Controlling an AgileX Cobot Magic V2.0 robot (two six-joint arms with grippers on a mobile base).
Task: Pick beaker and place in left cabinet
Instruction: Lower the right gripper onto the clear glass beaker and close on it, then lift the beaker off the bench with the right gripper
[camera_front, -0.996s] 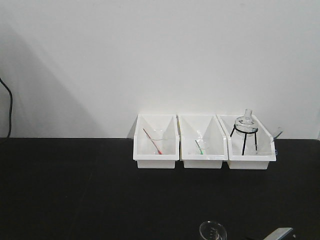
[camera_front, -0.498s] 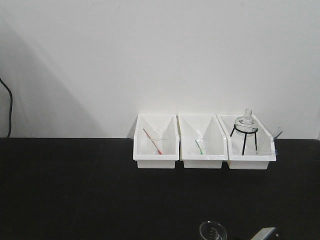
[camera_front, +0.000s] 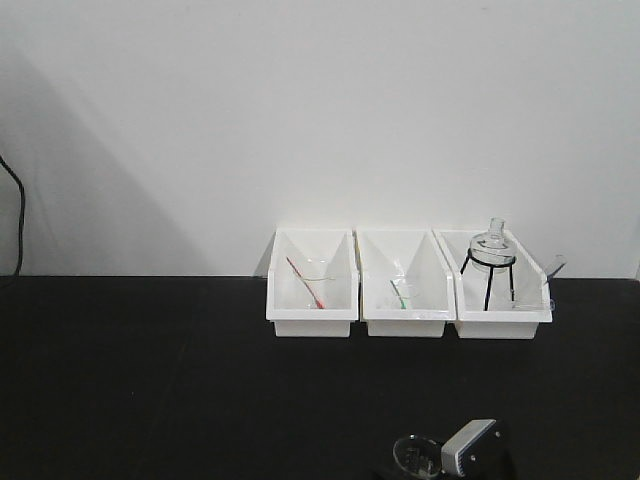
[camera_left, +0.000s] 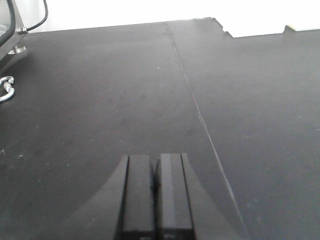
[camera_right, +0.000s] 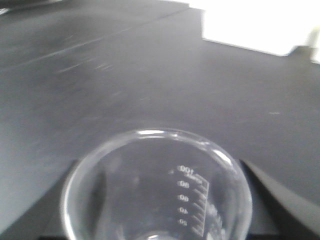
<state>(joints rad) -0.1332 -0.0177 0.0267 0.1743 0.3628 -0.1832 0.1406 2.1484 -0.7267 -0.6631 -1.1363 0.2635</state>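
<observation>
The beaker (camera_right: 156, 192) is clear glass with white graduation marks and fills the bottom of the right wrist view. My right gripper (camera_right: 157, 210) is shut on the beaker, with a dark finger pressed to each side of it. In the front view the beaker's rim (camera_front: 413, 451) shows at the bottom edge over the black bench, next to the gripper's grey body (camera_front: 467, 446). My left gripper (camera_left: 155, 172) is shut with nothing in it, low over the bare black bench top (camera_left: 100, 100). The left cabinet is the leftmost white bin.
Three white bins stand in a row against the white back wall: one with a red-rod beaker (camera_front: 312, 282), one with a green-rod beaker (camera_front: 403, 290), one with a round flask on a black tripod (camera_front: 491, 262). A black cable (camera_front: 14, 205) hangs at far left.
My right gripper has moved left and closed round the beaker. The beaker's rim has shifted slightly left and up with it. The bins have not moved.
</observation>
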